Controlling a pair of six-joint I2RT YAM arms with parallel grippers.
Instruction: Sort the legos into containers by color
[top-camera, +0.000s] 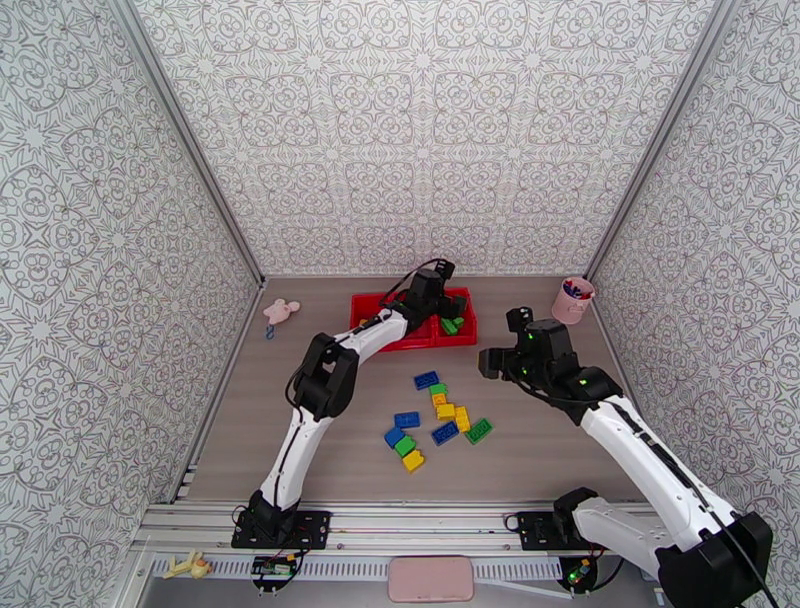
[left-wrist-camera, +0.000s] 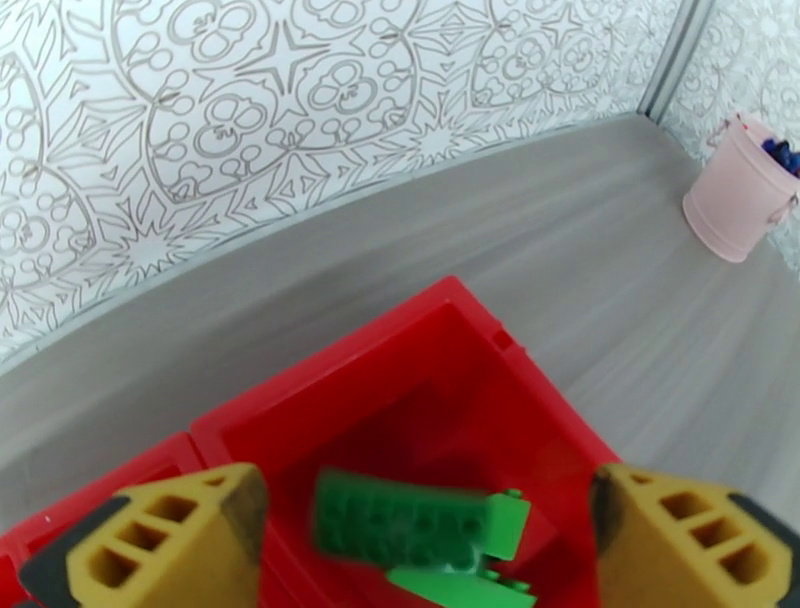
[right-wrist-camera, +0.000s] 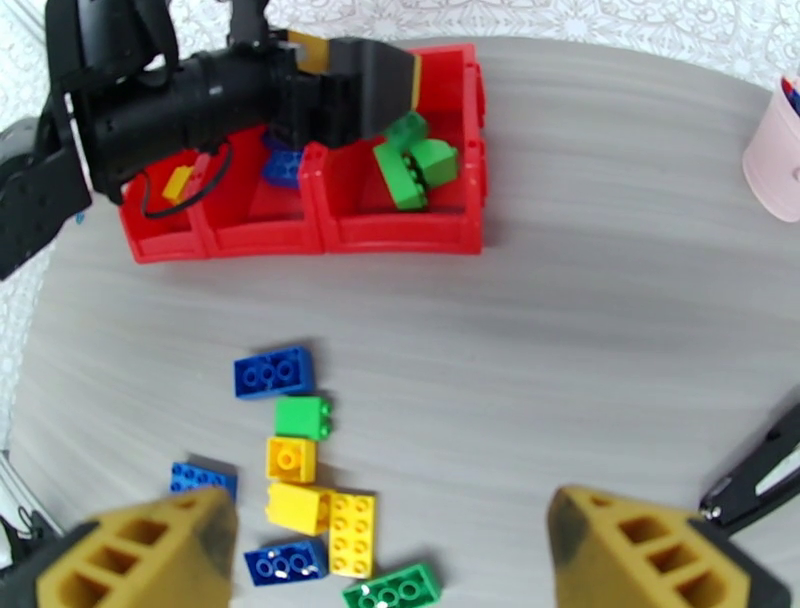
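Left gripper spreads wide above end of tray.

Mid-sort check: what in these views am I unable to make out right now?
- Top view: the left arm covers most of the left and middle compartments of the red tray; their contents can't be counted.
- Left wrist view: the green bricks are blurred and cut by the bottom edge; number unclear.
- Right wrist view: the pink cup is cut by the right edge; contents unreadable.
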